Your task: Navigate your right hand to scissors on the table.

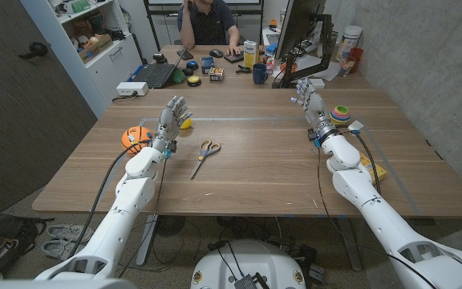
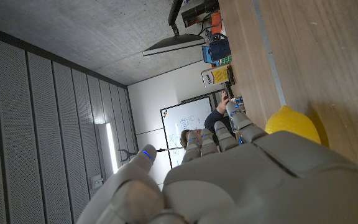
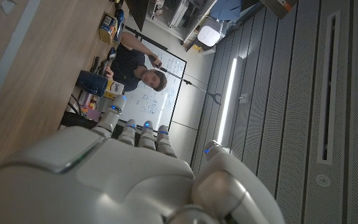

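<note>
Two white robot arms reach in over the near edge of a wooden table (image 1: 263, 172); the right hand (image 1: 310, 99) stands raised above the far right part of the tabletop, fingers apart and pointing forward, holding nothing; in its own wrist view the same hand (image 3: 135, 180) shows its palm side, fingers (image 3: 143, 134) extended and free; just beside it, on its outer side, sits a stack of coloured rings (image 1: 340, 114), not touching; beyond it a dark monitor (image 1: 299, 32) stands on the far end of the table; a yellow flat item (image 1: 373, 168) lies nearer the robot, beside the right forearm.

Well apart from the right hand, toward the robot's left and a little nearer the robot, the scissors (image 1: 205, 155) lie flat on the wood, orange-brown handles away from the robot, blades pointing back at it; nothing touches them.

The left hand (image 1: 172, 118) is likewise pointing forward and unladen, fingers spread; a yellow lemon-like object (image 2: 293, 124) rests just past it; an orange ball (image 1: 135, 136) lies on its outer side; a person (image 1: 207, 22) sits at the far end amid a laptop (image 1: 155, 75) and boxes.
</note>
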Robot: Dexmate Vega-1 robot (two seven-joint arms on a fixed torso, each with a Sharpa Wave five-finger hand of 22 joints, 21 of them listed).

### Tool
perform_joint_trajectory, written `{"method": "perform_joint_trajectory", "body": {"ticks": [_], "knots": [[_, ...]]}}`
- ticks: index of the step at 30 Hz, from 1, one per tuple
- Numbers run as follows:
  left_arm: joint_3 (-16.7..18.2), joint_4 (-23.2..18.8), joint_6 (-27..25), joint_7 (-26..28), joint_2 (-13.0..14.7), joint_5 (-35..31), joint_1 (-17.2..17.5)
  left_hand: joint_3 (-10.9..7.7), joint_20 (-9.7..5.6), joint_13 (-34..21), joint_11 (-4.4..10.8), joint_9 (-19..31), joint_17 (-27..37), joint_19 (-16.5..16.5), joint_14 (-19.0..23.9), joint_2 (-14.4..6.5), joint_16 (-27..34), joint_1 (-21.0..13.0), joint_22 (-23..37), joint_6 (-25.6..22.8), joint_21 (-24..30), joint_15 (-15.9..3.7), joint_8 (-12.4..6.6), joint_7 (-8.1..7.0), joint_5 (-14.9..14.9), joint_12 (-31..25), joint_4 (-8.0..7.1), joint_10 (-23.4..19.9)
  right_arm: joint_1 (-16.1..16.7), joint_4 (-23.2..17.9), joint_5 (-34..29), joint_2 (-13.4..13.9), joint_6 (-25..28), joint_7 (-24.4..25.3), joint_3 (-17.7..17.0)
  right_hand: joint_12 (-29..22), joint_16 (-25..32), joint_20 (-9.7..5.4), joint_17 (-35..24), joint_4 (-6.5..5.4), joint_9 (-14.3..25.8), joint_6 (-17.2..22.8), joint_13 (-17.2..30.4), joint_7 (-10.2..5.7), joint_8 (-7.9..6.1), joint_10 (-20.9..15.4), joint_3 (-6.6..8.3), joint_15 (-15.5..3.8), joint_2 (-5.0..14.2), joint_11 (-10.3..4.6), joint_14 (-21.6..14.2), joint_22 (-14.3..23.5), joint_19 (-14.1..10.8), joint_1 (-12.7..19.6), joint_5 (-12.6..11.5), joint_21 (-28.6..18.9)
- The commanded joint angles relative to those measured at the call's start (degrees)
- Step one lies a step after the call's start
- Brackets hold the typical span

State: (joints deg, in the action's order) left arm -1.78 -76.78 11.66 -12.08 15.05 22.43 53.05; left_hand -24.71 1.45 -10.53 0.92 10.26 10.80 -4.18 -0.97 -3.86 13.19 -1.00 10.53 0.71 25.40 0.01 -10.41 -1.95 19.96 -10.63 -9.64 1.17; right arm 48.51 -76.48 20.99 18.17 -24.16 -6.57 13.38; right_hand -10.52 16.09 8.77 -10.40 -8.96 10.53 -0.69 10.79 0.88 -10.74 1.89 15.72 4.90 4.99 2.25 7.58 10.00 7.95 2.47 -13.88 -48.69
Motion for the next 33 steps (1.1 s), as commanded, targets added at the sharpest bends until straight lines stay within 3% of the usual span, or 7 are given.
{"method": "perform_joint_trajectory", "body": {"ticks": [1, 7, 12, 22, 33], "knots": [[1.26, -1.08, -0.38, -0.36, -1.04, -1.06, 0.82, 0.32, 0.16, -0.31, -0.15, 0.31, 0.22, -0.53, -0.58, 0.13, 0.34, 0.56, 0.22, 0.25, -0.19, -0.04, -0.2, -0.14, 0.54, -0.37, 0.11, 0.26, -1.1, -0.79, -4.96, -0.07, -4.26, 0.65, 1.01, -0.12, -0.31, 1.98, 0.14, 0.74, 0.25, 0.51, 0.06, -1.16, -0.28, 0.07, 0.14, 0.24, 1.21, -0.37, 0.29, 0.07, 0.78, 1.15, -0.29, 0.73], [1.49, -1.34, -0.46, -0.52, -1.39, -1.29, 1.0, 0.5, 0.18, -0.31, -0.04, 0.31, 0.22, -0.57, -0.59, 0.14, 0.34, 0.6, 0.23, 0.24, -0.28, 0.01, -0.21, -0.15, 0.59, -0.35, 0.07, 0.33, -1.26, -1.56, -6.65, 0.32, -5.71, 0.57, 1.37, -0.08, -0.61, 1.91, 0.21, 1.16, 0.23, 0.32, 0.03, -1.86, -0.16, 0.36, 0.18, 0.2, 0.96, -1.62, 0.29, 0.07, 0.92, 1.77, -0.38, 1.21], [1.64, -1.77, -0.71, -0.39, -1.58, -1.55, 1.3, 0.63, 0.18, -0.31, -0.1, 0.31, 0.22, -0.6, -0.61, 0.14, 0.34, 0.63, 0.23, 0.26, -0.36, 0.03, -0.21, -0.19, 0.62, -0.36, 0.05, 0.31, -1.16, -2.3, -8.12, 0.64, -6.83, 0.68, 1.66, -0.04, -0.91, 1.99, 0.23, 1.43, 0.21, 0.14, 0.02, -2.56, -0.08, 0.69, 0.17, 0.22, 0.78, -2.38, 0.33, 0.12, -0.45, 2.22, -0.47, 1.09], [1.81, -2.35, -0.81, -0.18, -1.96, -1.99, 1.62, 0.86, 0.18, -0.31, -0.11, 0.31, 0.21, -0.65, -0.56, 0.12, 0.37, 0.65, 0.23, 0.24, -0.51, 0.05, -0.23, -0.17, 0.7, -0.35, 0.01, 0.35, -2.29, -0.38, -12.49, 0.5, -11.46, 1.5, 2.73, -0.16, -1.57, 2.6, 0.19, 1.6, 0.2, 0.23, -0.01, -3.65, -0.16, 0.86, -0.02, -0.24, 0.52, -3.16, 0.79, 0.14, 2.51, 2.64, -0.54, 2.96], [1.76, -2.67, -1.13, 0.08, -2.26, -2.47, 1.66, 1.08, 0.2, -0.31, -0.18, 0.3, 0.2, -0.72, -0.6, 0.09, 0.36, 0.66, 0.24, 0.22, -0.65, 0.01, -0.25, -0.17, 0.78, -0.35, 0.0, 0.34, -4.49, 1.7, -16.9, 1.41, -16.37, -0.01, 4.56, 0.1, -2.4, 3.34, 0.29, 2.44, 0.15, -0.1, -0.05, -5.24, -0.01, 1.88, -0.11, -0.62, 0.0, -4.33, 1.55, 0.14, 1.31, 3.76, -0.65, 3.37]]}}
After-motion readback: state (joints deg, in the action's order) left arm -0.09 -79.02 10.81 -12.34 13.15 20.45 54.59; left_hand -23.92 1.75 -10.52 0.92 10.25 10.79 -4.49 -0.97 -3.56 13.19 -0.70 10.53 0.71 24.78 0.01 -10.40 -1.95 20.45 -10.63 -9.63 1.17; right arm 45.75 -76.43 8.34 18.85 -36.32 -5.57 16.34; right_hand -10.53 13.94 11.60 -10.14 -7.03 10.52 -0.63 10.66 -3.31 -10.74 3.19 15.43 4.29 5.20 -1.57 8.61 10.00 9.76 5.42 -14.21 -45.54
